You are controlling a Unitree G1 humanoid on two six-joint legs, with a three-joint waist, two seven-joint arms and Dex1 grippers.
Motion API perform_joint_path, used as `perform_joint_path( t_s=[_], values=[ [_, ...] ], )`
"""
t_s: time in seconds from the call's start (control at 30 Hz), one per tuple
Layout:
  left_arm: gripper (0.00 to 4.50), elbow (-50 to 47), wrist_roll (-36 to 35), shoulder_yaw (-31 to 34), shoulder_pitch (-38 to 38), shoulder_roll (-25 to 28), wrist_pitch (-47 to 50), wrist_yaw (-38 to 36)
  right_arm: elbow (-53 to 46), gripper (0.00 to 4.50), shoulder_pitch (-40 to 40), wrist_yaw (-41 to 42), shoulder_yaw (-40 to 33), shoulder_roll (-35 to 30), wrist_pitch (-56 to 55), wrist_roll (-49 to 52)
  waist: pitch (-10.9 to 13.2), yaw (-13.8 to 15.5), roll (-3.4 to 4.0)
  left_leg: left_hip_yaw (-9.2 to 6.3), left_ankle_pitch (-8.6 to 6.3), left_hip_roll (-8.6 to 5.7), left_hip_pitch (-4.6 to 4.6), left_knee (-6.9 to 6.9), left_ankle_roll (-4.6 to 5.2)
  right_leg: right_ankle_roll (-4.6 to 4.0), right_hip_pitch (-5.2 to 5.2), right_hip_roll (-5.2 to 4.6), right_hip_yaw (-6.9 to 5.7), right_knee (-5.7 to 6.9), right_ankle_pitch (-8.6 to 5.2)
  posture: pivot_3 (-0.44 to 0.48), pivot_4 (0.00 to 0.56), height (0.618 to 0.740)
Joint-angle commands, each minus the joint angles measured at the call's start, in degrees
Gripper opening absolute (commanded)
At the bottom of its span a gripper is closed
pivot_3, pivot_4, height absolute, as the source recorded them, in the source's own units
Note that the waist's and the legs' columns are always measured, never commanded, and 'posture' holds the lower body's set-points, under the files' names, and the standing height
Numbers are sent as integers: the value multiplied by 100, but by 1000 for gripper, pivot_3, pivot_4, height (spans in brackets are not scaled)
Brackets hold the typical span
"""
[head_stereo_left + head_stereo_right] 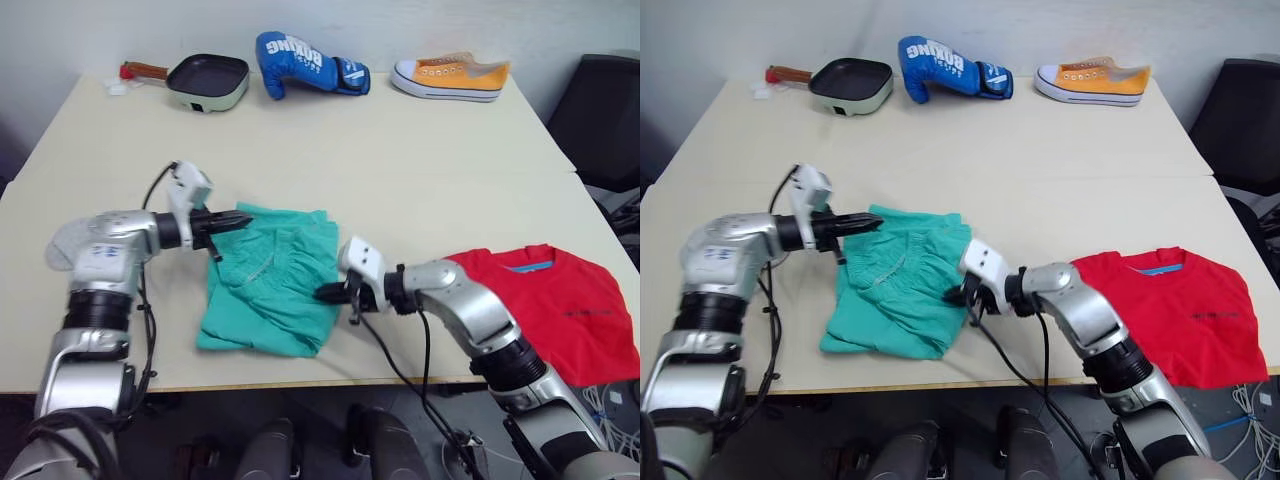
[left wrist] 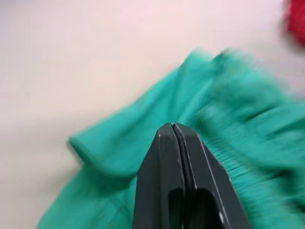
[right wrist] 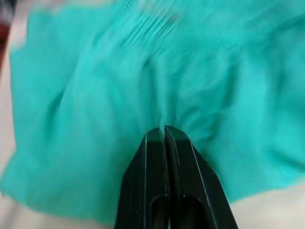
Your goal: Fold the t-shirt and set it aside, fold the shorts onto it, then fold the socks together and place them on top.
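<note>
Closest to the front edge of the table (image 1: 420, 170) you've got the right gripper (image 1: 330, 293), fingers pressed together and pinching the right-hand edge of the shorts (image 1: 270, 290); the wrist view shows the teal fabric puckering right at the tips, so I'd say it's got a bit of cloth. The shorts are lying in a rumpled heap near the front middle of the table, partly doubled over but nowhere near a tidy fold. A little further back, the left gripper (image 1: 243, 217) is clenched too, tips at the top left corner by the gathered waistband, though I can't tell if it's actually got fabric or is just resting against it. Off to the right the t-shirt (image 1: 560, 300) sits set aside, flat, collar facing away, so that part looks done to me. Still left: finish folding the shorts, move them onto the shirt, then the socks. At the far edge there's a frying pan (image 1: 207, 80), a blue boxing glove (image 1: 305, 65) and a yellow sneaker (image 1: 450, 76), none of it in the way.
</note>
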Motion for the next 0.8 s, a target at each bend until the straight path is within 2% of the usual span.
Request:
perform_joint_path(
  t_s=[0.03,0.2,0.37,0.5,0.6,0.7,0.8],
  values=[
    [0,-799,-174,24,597,162,320,16,606,21,-574,-583,-454,404,-129,-28,0,-7,1,-2,3,-1,5,-4,-5,-3,1,0,0,4,-2,0,150,740],
    [0,-1572,-304,-166,998,-162,520,382,1400,21,-905,-864,-443,692,-436,-337,1,83,0,-14,8,-2,30,-17,-13,-12,24,2,1,2,-7,0,150,740],
    [0,-1889,275,-687,1482,-351,-2,741,1327,21,-642,-605,-178,448,-354,-559,0,86,1,-12,8,-12,19,-15,-12,-10,18,-2,12,-2,-6,0,150,740],
    [0,-1732,289,-641,1458,-437,-140,898,1037,21,-433,-474,-69,226,-283,-653,1,84,3,-9,8,-2,23,-19,-13,-10,18,8,14,-2,-6,0,150,740],
    [0,-1586,302,-627,1371,-368,-234,854,508,21,-249,-396,-336,35,36,-401,2,86,4,-8,11,0,24,-19,-18,-10,17,8,15,2,-6,0,150,740],
    [0,-1534,354,-691,1361,-317,-300,843,9,21,-209,-439,-907,-88,824,160,2,90,4,-9,12,0,25,-19,-18,-10,18,8,16,1,-6,0,150,740],
    [0,-1544,355,-682,1372,-314,-270,877,-216,605,-312,-468,-1608,-242,1846,851,2,118,4,-10,12,-1,24,-19,-18,-10,19,7,15,-1,-6,0,150,740]
  ],
)
